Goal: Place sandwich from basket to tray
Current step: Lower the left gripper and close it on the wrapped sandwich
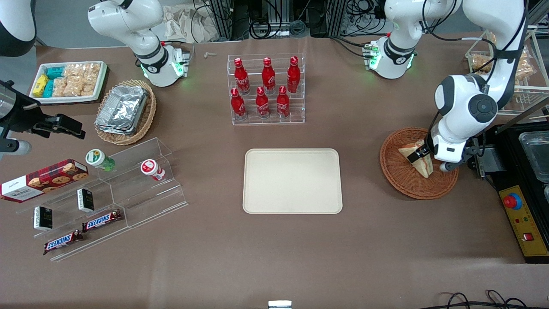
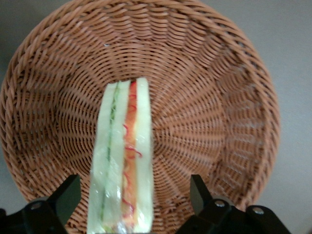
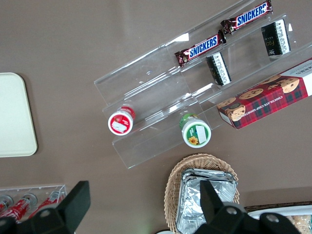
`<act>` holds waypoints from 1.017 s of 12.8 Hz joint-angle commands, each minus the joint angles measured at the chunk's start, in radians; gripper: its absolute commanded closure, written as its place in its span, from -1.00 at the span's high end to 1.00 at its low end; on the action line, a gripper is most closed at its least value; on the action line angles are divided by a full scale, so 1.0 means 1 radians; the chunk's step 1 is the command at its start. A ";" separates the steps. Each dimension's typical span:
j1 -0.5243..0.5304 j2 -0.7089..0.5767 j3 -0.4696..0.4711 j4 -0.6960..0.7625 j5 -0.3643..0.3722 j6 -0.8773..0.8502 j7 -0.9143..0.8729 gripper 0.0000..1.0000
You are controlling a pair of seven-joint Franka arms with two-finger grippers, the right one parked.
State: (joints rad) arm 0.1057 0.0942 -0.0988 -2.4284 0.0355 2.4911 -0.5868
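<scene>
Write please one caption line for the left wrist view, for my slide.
Open gripper straddles the sandwich, standing on edge in the basket.

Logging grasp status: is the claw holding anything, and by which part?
Nothing held: the claw is open, fingers straddling the sandwich in the basket without touching.

The table (image 1: 274, 257) has a brown cover. The cream tray (image 1: 293, 181) lies near its middle. The reddish-brown basket (image 1: 401, 180) lies toward the working arm's end, with the gripper (image 1: 418, 153) low over it. A clear rack of red bottles (image 1: 266, 89) stands farther from the front camera than the tray. Toward the parked arm's end are a clear stepped stand (image 1: 128, 193), a tan basket of foil containers (image 1: 125, 111) and a white snack tray (image 1: 68, 81).
</scene>
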 commanded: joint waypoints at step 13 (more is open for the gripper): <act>0.015 0.003 -0.006 -0.024 0.012 0.101 -0.119 -1.00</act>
State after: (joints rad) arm 0.1224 0.1335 -0.0991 -2.4401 0.0352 2.5599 -0.6547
